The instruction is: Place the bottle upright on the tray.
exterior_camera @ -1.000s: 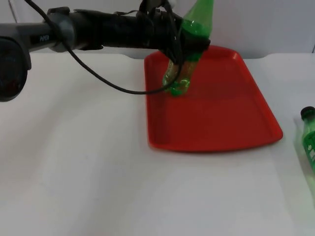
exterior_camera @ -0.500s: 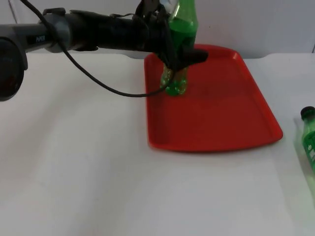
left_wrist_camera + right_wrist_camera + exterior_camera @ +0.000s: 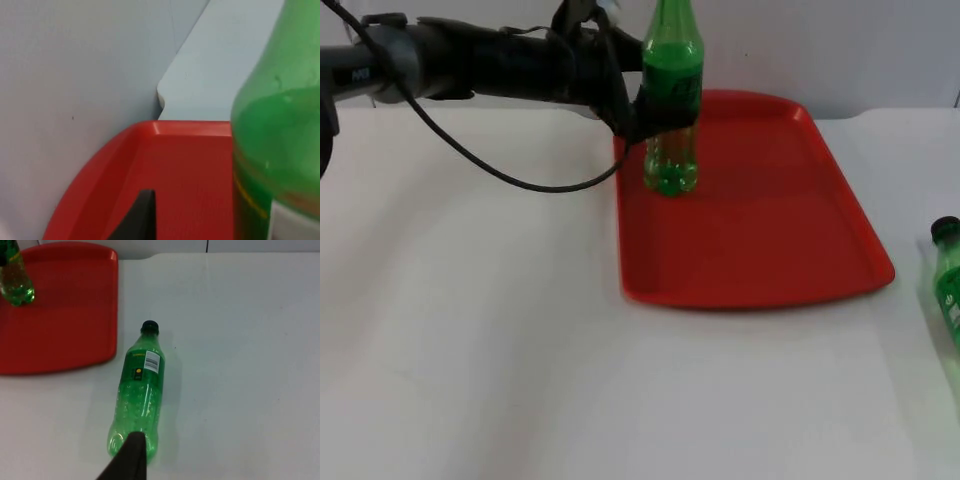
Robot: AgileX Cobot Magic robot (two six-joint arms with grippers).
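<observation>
Now the left gripper (image 3: 655, 112) releases the bottle (image 3: 671, 110) upright on the tray (image 3: 770, 220); the right arm waits.

Bottle: a green bottle (image 3: 671, 95) stands upright on the red tray (image 3: 760, 230), near its upper left corner.
Left tool: the left tool (image 3: 645, 98) is at the bottle's left side, at label height; grip unclear.
Tray: sits on the white counter (image 3: 470, 330), right of centre.
Second bottle: another green bottle (image 3: 950, 285) lies at the frame's right edge.
</observation>
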